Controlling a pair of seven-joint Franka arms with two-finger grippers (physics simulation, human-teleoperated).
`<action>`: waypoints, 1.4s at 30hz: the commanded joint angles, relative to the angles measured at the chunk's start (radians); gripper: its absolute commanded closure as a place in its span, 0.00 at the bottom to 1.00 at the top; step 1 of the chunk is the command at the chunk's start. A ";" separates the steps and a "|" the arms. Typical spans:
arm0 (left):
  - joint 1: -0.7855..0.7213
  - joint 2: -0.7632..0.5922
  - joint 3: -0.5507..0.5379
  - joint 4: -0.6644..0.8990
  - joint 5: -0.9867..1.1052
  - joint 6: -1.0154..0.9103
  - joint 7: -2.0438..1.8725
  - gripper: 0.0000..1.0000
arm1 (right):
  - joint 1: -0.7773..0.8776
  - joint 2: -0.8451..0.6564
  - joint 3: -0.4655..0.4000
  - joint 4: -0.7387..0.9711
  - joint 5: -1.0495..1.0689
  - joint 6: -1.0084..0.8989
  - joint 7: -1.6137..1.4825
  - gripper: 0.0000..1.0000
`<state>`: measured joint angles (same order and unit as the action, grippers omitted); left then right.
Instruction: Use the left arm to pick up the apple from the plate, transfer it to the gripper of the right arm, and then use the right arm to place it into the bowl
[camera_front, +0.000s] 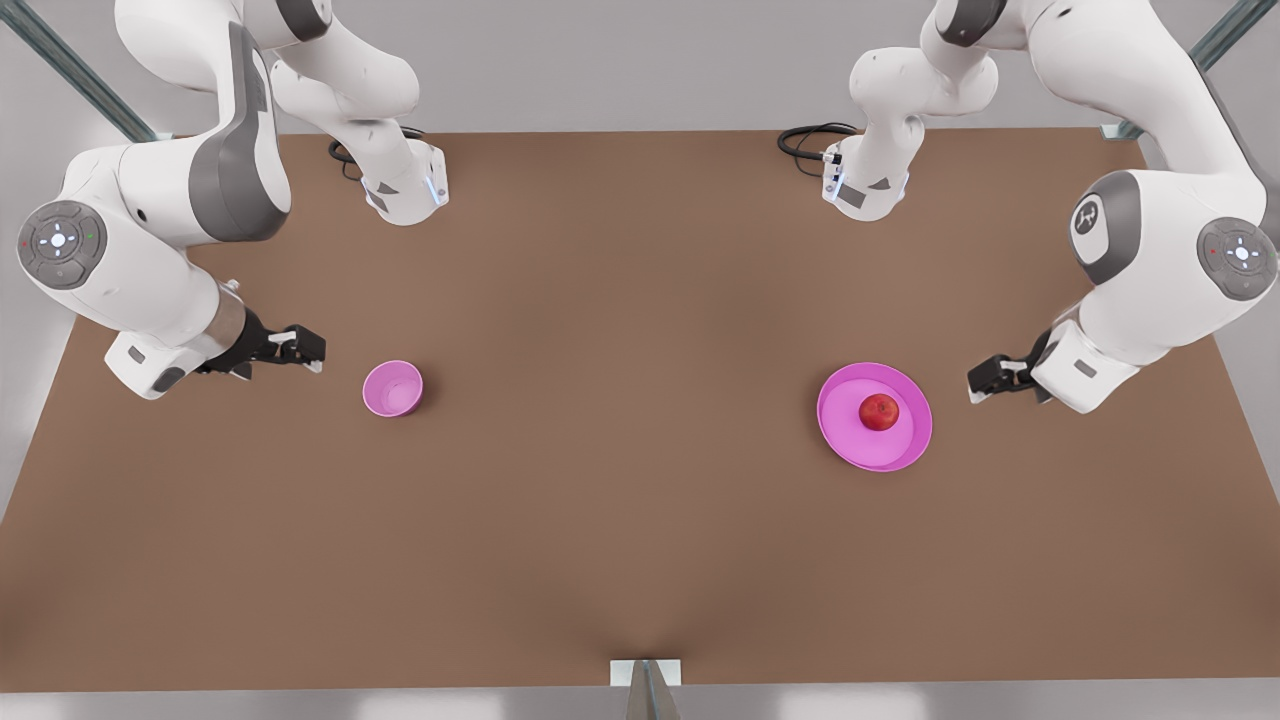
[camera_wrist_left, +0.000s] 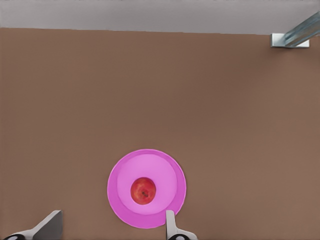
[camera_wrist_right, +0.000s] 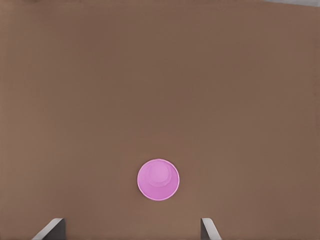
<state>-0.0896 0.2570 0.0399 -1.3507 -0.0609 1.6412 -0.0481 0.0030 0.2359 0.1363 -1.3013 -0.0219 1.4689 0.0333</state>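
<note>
Sitting at the middle of the plate, the apple is untouched; plate rests on the desk toward the front view's right. Left pincer hangs just beside the plate's rim on that side, fingers spread apart, nothing between them. Apple lies toward the front view's left of this pincer and lower, so the reach goes inward and down. Apple is near-round: no long axis to align to; stem direction cannot be told. Right pincer waits near the bowl, fingers apart, empty. Pick not yet begun.
</note>
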 joint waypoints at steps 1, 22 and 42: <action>-0.002 -0.001 0.000 -0.001 0.003 0.029 0.033 0.00 | 0.000 -0.001 0.000 0.000 0.000 0.010 0.014 0.00; -0.045 0.157 0.003 -0.570 -0.040 0.500 -0.128 0.00 | 0.000 -0.001 0.000 0.000 0.002 0.008 0.005 0.00; -0.030 0.266 0.001 -0.642 -0.039 0.634 -0.110 0.00 | 0.003 -0.001 0.002 0.000 0.002 0.007 0.005 0.00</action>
<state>-0.1197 0.5232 0.0414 -1.9938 -0.1016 2.2550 -0.1526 0.0051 0.2359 0.1370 -1.3030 -0.0203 1.4769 0.0376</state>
